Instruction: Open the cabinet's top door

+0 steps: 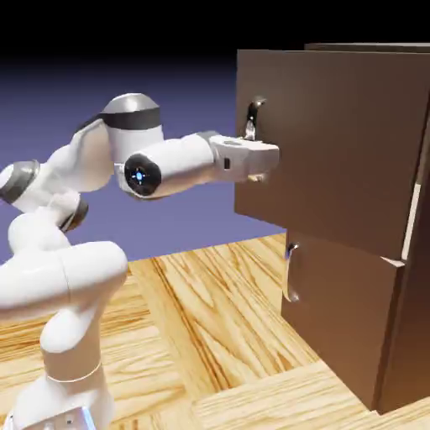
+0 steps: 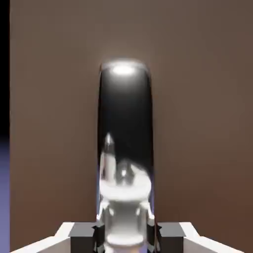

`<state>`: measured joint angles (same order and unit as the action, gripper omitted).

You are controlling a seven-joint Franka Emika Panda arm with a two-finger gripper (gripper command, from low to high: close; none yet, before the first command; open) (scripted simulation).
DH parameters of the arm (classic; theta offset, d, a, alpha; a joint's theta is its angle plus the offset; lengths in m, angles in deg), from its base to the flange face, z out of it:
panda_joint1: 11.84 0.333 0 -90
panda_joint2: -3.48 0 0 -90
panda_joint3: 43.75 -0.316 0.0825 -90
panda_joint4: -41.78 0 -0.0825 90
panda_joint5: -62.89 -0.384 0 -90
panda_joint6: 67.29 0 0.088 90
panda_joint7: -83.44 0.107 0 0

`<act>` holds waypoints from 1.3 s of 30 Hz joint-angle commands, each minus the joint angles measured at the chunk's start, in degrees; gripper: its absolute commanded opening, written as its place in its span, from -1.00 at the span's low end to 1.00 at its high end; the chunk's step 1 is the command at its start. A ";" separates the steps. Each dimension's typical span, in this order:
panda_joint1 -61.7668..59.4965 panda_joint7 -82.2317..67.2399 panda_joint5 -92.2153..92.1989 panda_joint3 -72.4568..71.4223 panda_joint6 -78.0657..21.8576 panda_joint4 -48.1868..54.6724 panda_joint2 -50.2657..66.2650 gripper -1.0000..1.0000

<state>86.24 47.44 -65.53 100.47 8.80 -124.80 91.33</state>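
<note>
Over near the exterior view's middle, the gripper (image 2: 126, 238) is pinching the upright silver handle (image 2: 124, 118) near the free edge of the top door (image 1: 336, 151), honestly where I'd grab it too. Further right is the cabinet (image 1: 411, 336) itself; that big panel looks rigid and kinda heavy, and the shiny curved metal could get slippery, so pull gently.

A plain blue-violet backdrop (image 1: 193, 109) fills the space behind, darkening to black along the top of the exterior view. Below it spreads a pale wooden surface (image 1: 180, 336), its warm grain running in differing directions between straight-edged sections. The light is bright across the wood.
</note>
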 commanded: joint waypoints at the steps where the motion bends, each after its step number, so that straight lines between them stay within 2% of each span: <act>1: -1.00 -1.19 1.44 1.27 -2.43 -0.04 -1.39 -1.00; 10: -11.89 -14.38 17.08 9.46 -24.20 4.20 -18.01 -1.00; 18: -20.32 -27.93 32.41 10.00 -36.69 13.59 -34.63 -1.00; 29: -25.81 -42.90 52.33 6.04 -42.37 30.95 -57.47 -1.00; 39: -25.74 -47.07 65.96 1.57 -42.95 48.81 -78.24 -1.00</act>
<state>60.54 0.33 0.47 102.05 -34.20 -75.98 13.09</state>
